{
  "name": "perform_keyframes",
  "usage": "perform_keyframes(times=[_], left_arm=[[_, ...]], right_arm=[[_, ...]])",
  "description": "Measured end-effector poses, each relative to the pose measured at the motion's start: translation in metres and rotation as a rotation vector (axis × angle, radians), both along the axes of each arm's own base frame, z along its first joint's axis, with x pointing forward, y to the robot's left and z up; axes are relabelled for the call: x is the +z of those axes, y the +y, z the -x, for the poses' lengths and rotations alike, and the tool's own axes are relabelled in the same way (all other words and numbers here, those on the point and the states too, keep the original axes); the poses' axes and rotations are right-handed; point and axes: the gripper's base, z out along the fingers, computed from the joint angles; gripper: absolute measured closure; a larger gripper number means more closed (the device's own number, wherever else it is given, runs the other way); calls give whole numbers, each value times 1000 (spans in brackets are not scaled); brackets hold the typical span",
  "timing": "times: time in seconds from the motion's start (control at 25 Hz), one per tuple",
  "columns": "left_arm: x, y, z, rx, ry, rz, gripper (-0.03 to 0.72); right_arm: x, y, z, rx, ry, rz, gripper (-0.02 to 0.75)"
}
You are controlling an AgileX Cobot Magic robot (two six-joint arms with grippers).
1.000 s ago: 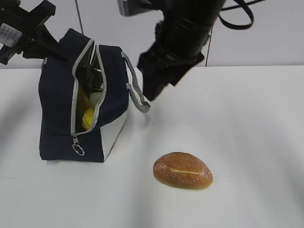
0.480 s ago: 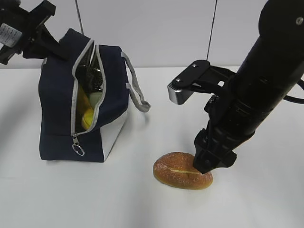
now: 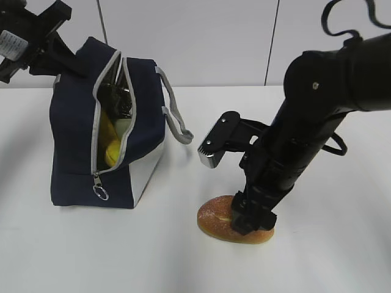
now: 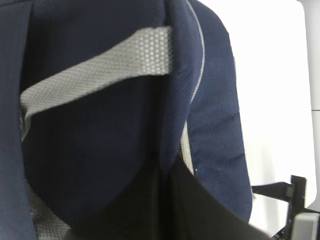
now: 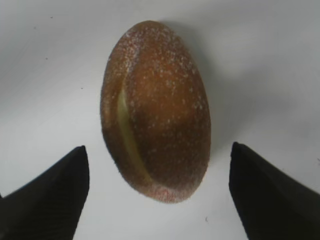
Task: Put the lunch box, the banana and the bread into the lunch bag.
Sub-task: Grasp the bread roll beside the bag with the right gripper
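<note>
Tabletop (image 3: 342, 256): white, no readable writing anywhere.
Lunch bag (image 3: 73, 152): navy, upright at left, zipper open; its top edge pinched in the closed left gripper (image 3: 58, 58).
Banana (image 3: 113, 152): yellow, inside the bag.
Bread (image 5: 155, 110): on the tabletop, between the wide-open right gripper's (image 5: 157, 195) fingers (image 5: 55, 195), untouched.

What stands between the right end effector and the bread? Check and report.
Nothing visible. The right end effector is open, its fingers straddling the bread with only bare table in the gaps. No finger touches the roll in the wrist view.
</note>
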Motion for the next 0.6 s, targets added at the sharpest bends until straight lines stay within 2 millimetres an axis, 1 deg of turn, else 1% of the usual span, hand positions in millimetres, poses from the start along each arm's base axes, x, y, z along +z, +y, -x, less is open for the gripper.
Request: perform_keyframes(times=[0.2, 0.32, 0.44, 0.6], left_arm=[[0, 0, 0, 0, 0, -1, 691], [0, 0, 0, 0, 0, -2, 691], [0, 0, 0, -1, 0, -3, 691], [0, 0, 0, -1, 0, -4, 691]], right_arm=[[-26, 5, -9, 5, 13, 7, 87], [-34, 7, -9, 8, 43, -4, 94], [-39, 9, -9, 15, 57, -16, 148], [-38, 10, -10, 20, 62, -21, 259]])
